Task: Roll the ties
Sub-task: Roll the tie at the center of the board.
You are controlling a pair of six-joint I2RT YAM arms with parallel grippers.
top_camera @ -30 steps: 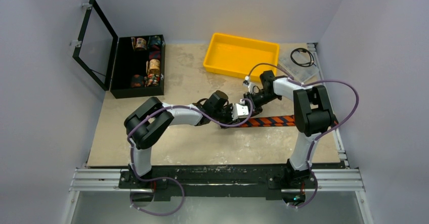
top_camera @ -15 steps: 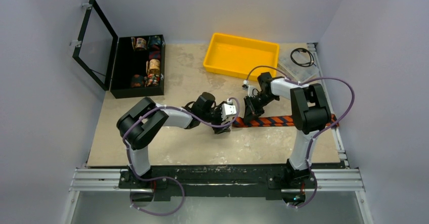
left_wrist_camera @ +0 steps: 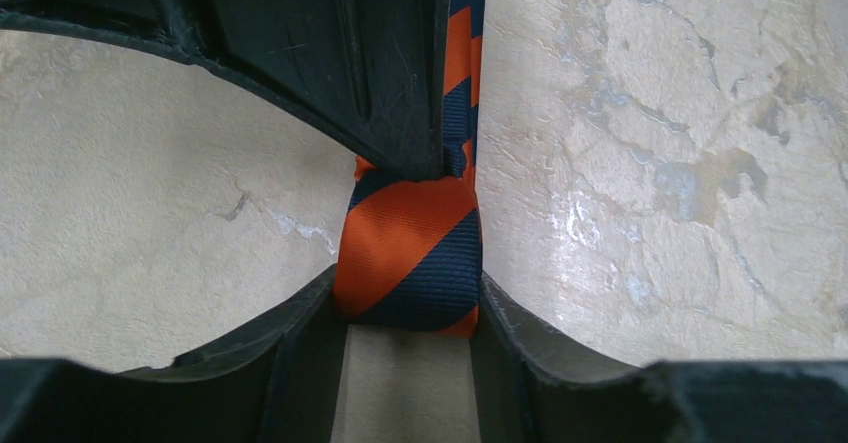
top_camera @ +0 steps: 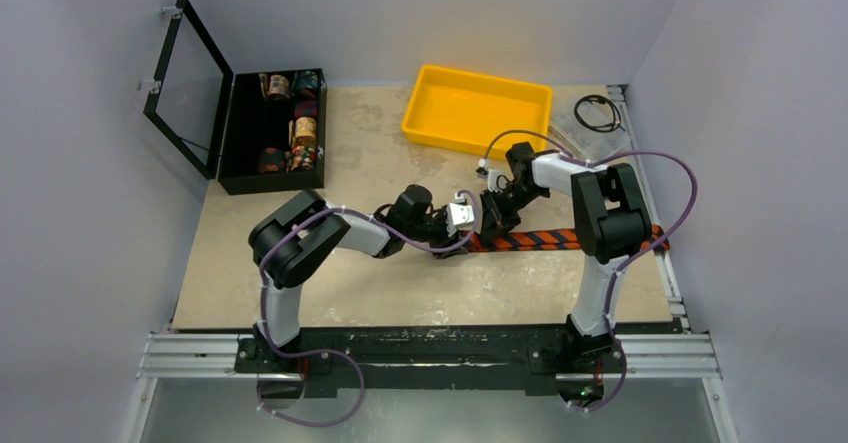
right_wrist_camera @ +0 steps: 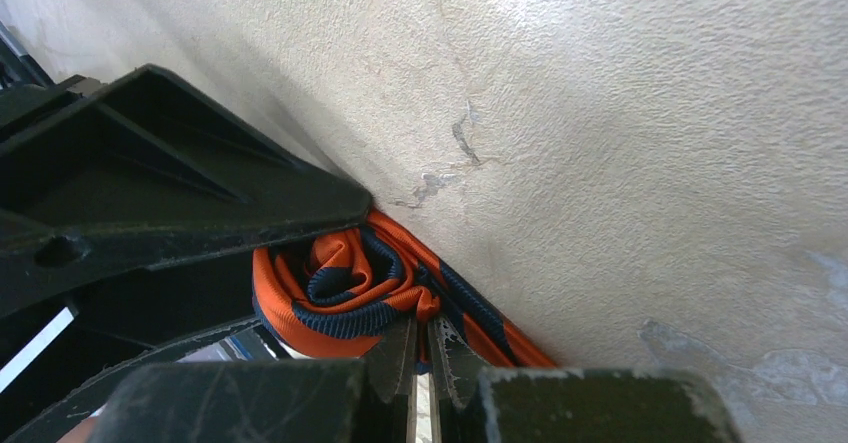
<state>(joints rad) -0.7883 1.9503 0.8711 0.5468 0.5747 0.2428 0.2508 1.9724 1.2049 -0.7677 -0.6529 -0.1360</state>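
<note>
Tie roll held by left gripper; closed right gripper perhaps pinches it

— Count the arms.
— Two: left arm at lower left, right arm at right. Two fingers on each.
— Ties?
— One striped tie, orange and navy, mid-frame on the tabletop.
— Containers?
— One yellow tray at upper centre, one black box at upper left with one open lid, one clear case at upper right.
— Rolls in the box?
— About six patterned rolls; too small to count for certain.
— Cables?
— One black loop on the clear case, two purple cables, one along each arm.
</note>
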